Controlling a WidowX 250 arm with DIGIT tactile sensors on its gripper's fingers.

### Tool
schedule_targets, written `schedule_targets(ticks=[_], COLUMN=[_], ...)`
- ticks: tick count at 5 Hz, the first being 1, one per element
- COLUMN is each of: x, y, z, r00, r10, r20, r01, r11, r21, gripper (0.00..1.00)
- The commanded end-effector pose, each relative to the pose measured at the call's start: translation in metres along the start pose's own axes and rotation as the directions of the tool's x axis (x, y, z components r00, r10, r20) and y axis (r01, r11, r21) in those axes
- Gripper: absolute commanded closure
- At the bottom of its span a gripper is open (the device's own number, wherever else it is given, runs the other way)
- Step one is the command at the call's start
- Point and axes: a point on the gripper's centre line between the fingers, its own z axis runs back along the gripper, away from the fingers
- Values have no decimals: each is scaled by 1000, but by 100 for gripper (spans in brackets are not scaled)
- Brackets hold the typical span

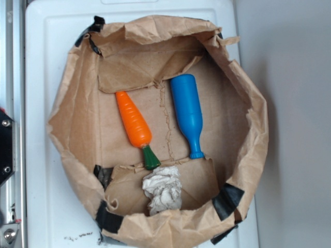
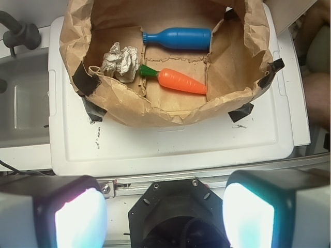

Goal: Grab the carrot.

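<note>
The orange carrot (image 1: 133,124) with its dark green stem lies on the floor of a shallow brown paper-lined box (image 1: 72,103), stem pointing toward the crumpled white paper. In the wrist view the carrot (image 2: 181,81) lies far ahead in the upper middle, inside the box (image 2: 129,111). My gripper (image 2: 163,206) hangs well short of the box, above the table's near edge. Its two fingers (image 2: 77,219) stand wide apart at the bottom corners with nothing between them. The exterior view does not show the gripper.
A blue bottle-shaped toy (image 1: 187,111) lies beside the carrot, a hand's width to its right. A crumpled white paper ball (image 1: 163,188) touches the carrot's stem end. The box rests on a white plastic surface (image 1: 46,51). A black mount (image 1: 5,150) sits at the left edge.
</note>
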Motion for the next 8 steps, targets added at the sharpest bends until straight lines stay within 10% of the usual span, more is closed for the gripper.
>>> schedule_targets(ticks=[1, 8], x=[0, 59], y=[0, 20], z=[0, -32], r00=[1000, 999], r10=[0, -11], r20=[0, 52], r01=[0, 11], r11=[1000, 1000], r21=[0, 11], gripper=[0, 0])
